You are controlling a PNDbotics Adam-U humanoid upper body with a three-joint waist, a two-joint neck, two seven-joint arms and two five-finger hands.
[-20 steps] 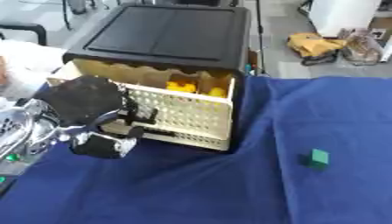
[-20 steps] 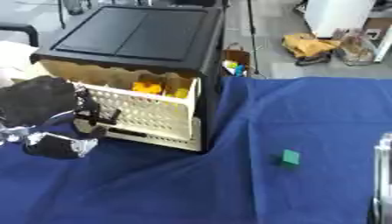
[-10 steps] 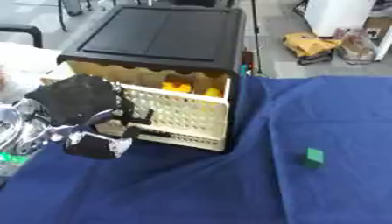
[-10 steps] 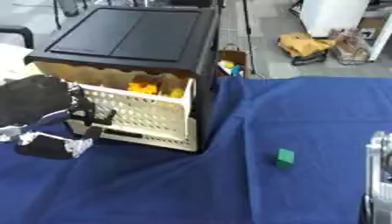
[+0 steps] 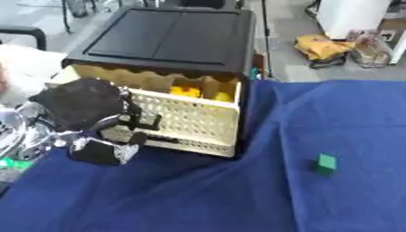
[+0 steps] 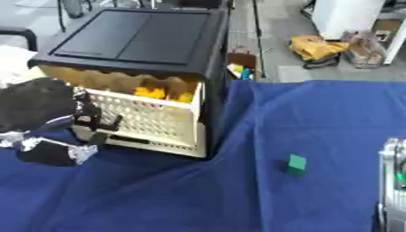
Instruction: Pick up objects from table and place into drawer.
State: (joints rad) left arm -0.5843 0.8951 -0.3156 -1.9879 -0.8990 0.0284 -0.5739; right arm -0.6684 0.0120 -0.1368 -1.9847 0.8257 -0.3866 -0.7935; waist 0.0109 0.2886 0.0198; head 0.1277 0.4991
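Drawer (image 5: pixel 171 118) stands pulled partly out of a black cabinet (image 5: pixel 171 38) at the far left of the bench (image 5: pixel 238 195), which is covered with a blue cloth. Its cream perforated front faces the near edge. Yellow items (image 5: pixel 198 93) already lie inside, toward its right rear. Judged from this layout, the drawer is held out to give access from above for further items.

Green block (image 5: pixel 325 164), the only loose object visible on the cloth, lies well apart from the drawer, toward the right side of the bench and nearer the front edge. It rests flat and nothing touches it. It appears to be the next item to collect.

Left hand (image 5: pixel 83 115) enters from the left edge and sits against the left part of the drawer front. The back of the hand faces the camera, with the wrist low and outboard. Its fingers (image 5: pixel 142 122) curl toward the dark handle area on the drawer face, and they appear hooked onto it, though exact contact is partly hidden by the hand itself. This pose suits pulling or steadying the drawer rather than carrying an object.

Right hand: only a silver and black part of the right arm (image 6: pixel 394 181) shows at the right edge in the right eye view. The state of its fingers cannot be told.
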